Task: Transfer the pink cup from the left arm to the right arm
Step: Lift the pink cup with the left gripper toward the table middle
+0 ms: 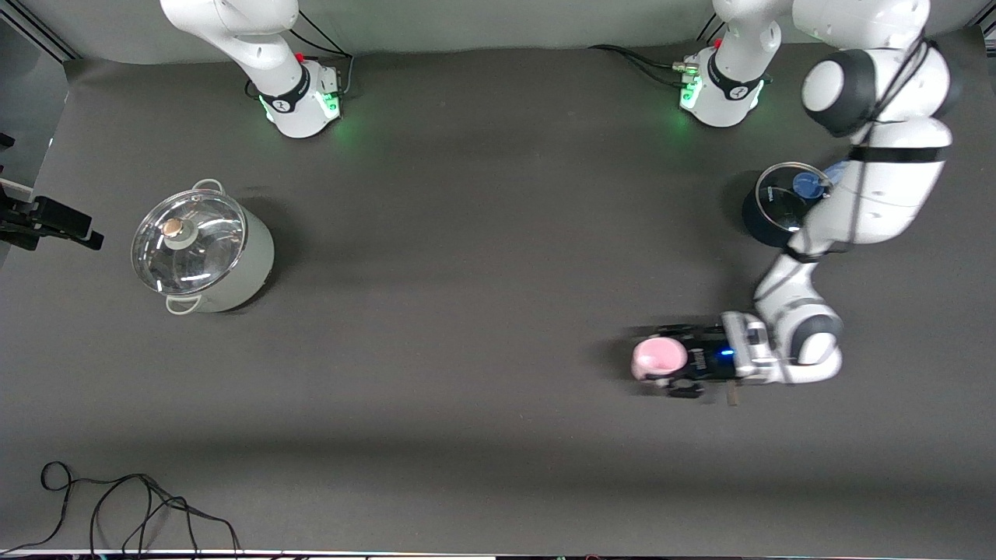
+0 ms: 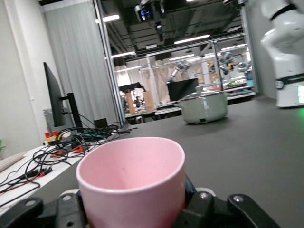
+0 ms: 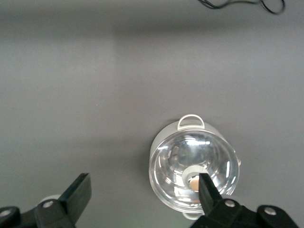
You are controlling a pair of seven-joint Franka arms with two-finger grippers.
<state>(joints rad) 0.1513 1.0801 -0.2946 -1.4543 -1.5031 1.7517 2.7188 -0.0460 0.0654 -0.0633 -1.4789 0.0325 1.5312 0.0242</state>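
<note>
We see the small pale-pink plastic cup [image 1: 658, 357] clasped between the fingers of the left gripper [image 1: 675, 362], low over the dark worktop [image 1: 482, 257] toward the left arm's end, nearer the front-camera edge than the middle; the left wrist view shows the cup [image 2: 131, 184] upright with its open mouth up, black fingers [image 2: 202, 209] pressed against its sides. The right gripper [image 3: 142, 187] hangs high, jaws spread wide and holding nothing, over the pale-green lidded stockpot [image 3: 193, 166] (its glass lid has a round knob); that pot [image 1: 202, 246] stands toward the right arm's end. A dark blue saucepan [image 1: 778, 207] with a glass lid sits near the left arm's base, partly hidden by the arm.
</note>
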